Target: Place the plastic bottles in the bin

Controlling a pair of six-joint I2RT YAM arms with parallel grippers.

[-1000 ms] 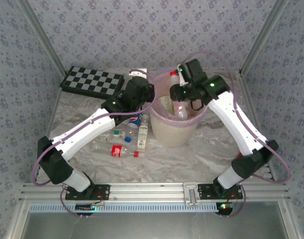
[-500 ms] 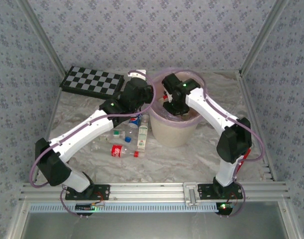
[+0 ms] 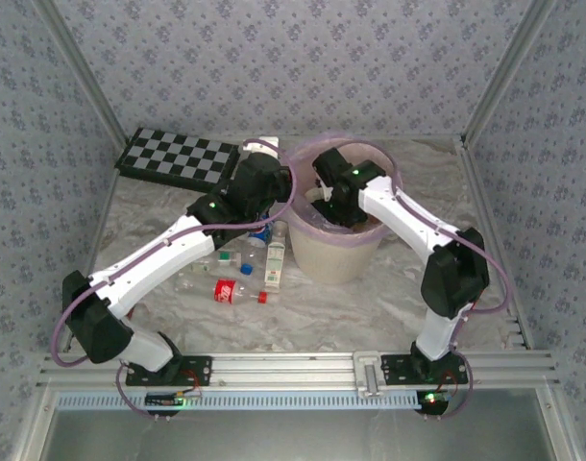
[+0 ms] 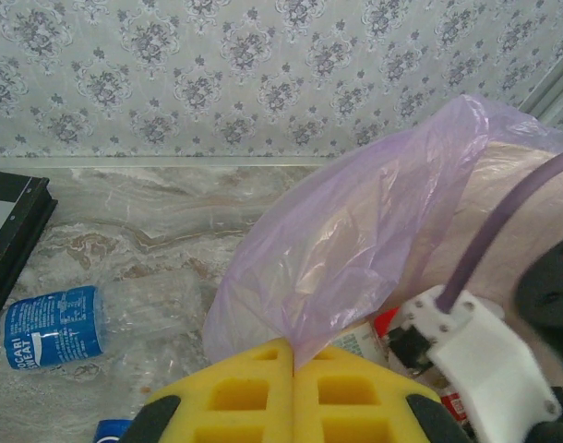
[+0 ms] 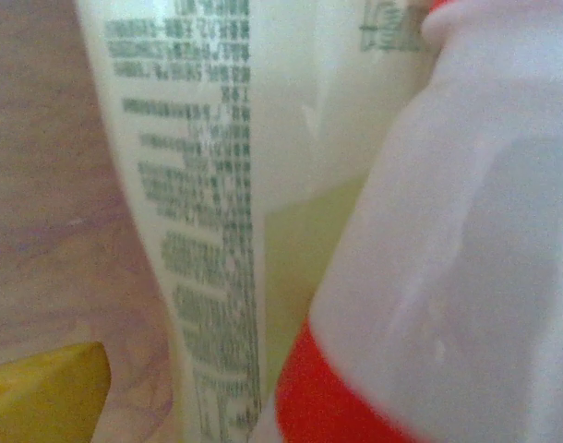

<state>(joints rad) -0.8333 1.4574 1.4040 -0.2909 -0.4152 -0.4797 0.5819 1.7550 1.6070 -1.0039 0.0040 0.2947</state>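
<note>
**Entry 1, change.** A second ago my right arm hung over the far right rim of the bin [image 3: 336, 257] with a red-capped bottle at its tip. It has since swung in over the mouth and dipped. The right tool [image 3: 333, 204] now sits down inside the bin.

**Entry 2, right tool.** Its wrist camera shows one corner of a yellow pad [image 5: 41, 392]. Very close to the lens are a white bottle with a red band [image 5: 448, 212] and a pale bottle with small print [image 5: 208, 185]. The tool is spread, not pinching.

**Entry 3, meaning.** I judge this to be the drop-off, with one more bottle in the bin or about to be.

**Entry 4, left tool** [image 4: 293, 374]. The pads are pressed together with a fold of the pink-purple bag pinched between them.

**Entry 5, pose.**
- **Left arm:** stretched diagonally from its base to the bin's near-left rim, hardly shifted over the last second.
- **Right arm:** elbow out to the right, forearm reaching back left and down into the bin.

**Entry 6, outstanding.** Several bottles lie on the table [image 3: 389, 298] just left of the bin:
- a red-label bottle [image 3: 237, 292]
- a blue-label bottle [image 4: 55, 325]
- a green-and-white bottle [image 3: 275, 264]
- a few small ones I cannot make out

I put the task at partway done.
</note>
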